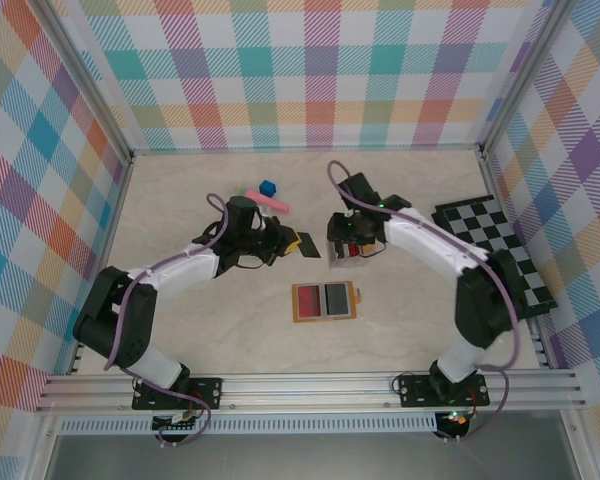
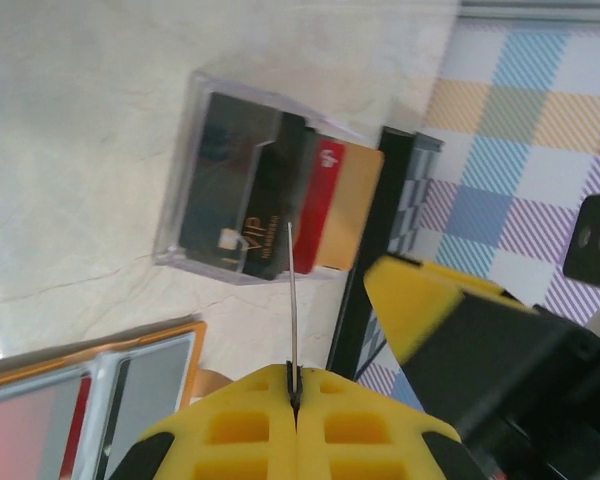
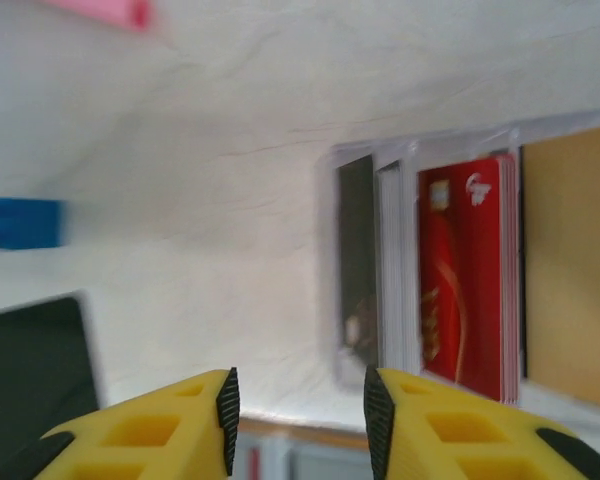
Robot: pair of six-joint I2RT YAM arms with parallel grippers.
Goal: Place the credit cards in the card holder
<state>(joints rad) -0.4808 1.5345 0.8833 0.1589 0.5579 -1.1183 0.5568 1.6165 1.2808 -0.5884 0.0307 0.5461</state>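
Left gripper (image 2: 293,378): clamped on one black card (image 1: 306,243), seen edge-on from the left wrist. It is held off the table, just left of the clear box.
Card holder (image 1: 351,303): lies open and flat at centre front, near both grippers and touching neither.
Holder slots: red card (image 1: 307,299) in the left one, grey card (image 1: 335,298) in the right one. Both look fully seated.
Clear box (image 2: 175,215): stands just behind the holder with the unplaced credit cards (image 2: 250,190) upright inside.
Right gripper (image 3: 297,400): jaws apart with nothing between them, poised right at the box.
Progress: partly done. Two cards are in the holder and one is in transit; the box stack is left to move.
Next (judgement): the black card goes to the right gripper. Thin edge – it needs a square approach.
Count, cards: two in the holder and one in the left gripper. At least three are in the box: black one (image 2: 245,210), red one (image 3: 470,280) and tan one (image 3: 570,270) (more may hide between them).
Count, other: one blue cube (image 1: 268,187) and one pink piece (image 1: 270,201) behind the left gripper. One chequered board (image 1: 495,250) sits far right.
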